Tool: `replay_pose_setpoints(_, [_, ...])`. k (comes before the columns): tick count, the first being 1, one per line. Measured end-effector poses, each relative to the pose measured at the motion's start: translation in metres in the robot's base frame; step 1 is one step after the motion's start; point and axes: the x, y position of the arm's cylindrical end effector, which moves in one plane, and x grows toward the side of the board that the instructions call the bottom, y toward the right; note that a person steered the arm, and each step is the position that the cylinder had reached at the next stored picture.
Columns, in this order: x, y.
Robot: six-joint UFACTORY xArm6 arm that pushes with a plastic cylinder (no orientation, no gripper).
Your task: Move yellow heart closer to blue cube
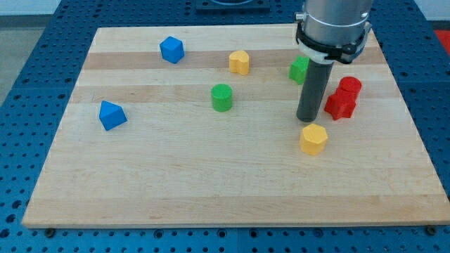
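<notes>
Rod: held upright, my tip set just behind the yellow hexagon block.
Pincer: none is seen.
Yellow heart: placed far up-left of the hexagon.

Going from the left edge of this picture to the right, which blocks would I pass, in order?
Blue triangle → blue cube → green cylinder → yellow heart → yellow hexagon. My tip sits just behind that hexagon; the green and red blocks beside the rod overlap it, so I skip them.

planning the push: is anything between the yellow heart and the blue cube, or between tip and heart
Nothing visible lies between the yellow heart block and the blue cube, nor between my tip and the heart.
</notes>
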Motion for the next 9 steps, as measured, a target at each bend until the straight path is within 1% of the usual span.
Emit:
replay_pose_setpoints(2, [-0.021,-0.034])
replay_pose_setpoints(3, [-0.056,-0.064])
replay_pose_setpoints(4, [-0.102,-0.081])
replay_pose_setpoints(5, [-0.114,-0.053])
replay_pose_setpoints(6, [-0.132,-0.096])
replay_pose_setpoints(7, [-0.104,-0.188])
replay_pose_setpoints(8, [-0.11,-0.17])
replay_pose_setpoints(9, [-0.128,-0.164])
